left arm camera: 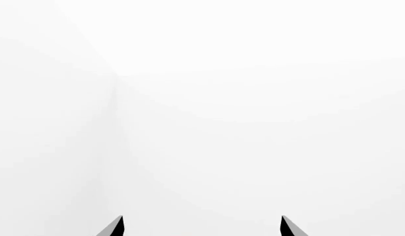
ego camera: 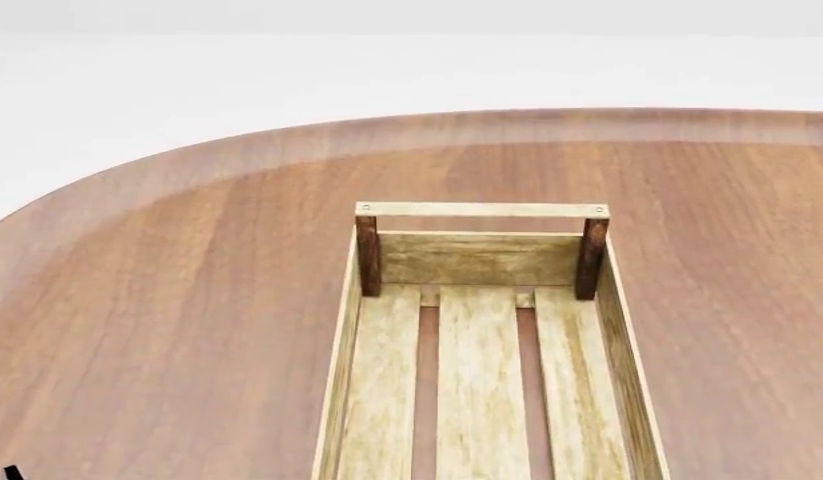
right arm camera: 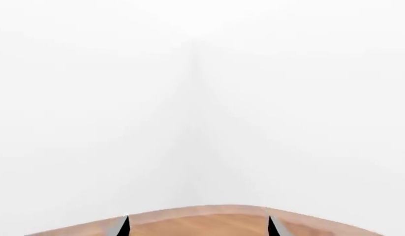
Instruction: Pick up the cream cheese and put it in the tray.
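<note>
The tray, a light-wood slatted crate with dark brown corner posts and a handle bar at its far end, lies on the table in the head view, running off the bottom edge. Nothing lies in the part of it that shows. The cream cheese is out of view in all frames. My left gripper is open, with only white wall between its two far-apart fingertips. My right gripper is open as well, and its fingertips frame the far edge of the table. Neither gripper holds anything.
The brown wooden table has a rounded far edge, with white wall behind it. A small dark tip shows at the bottom left corner of the head view.
</note>
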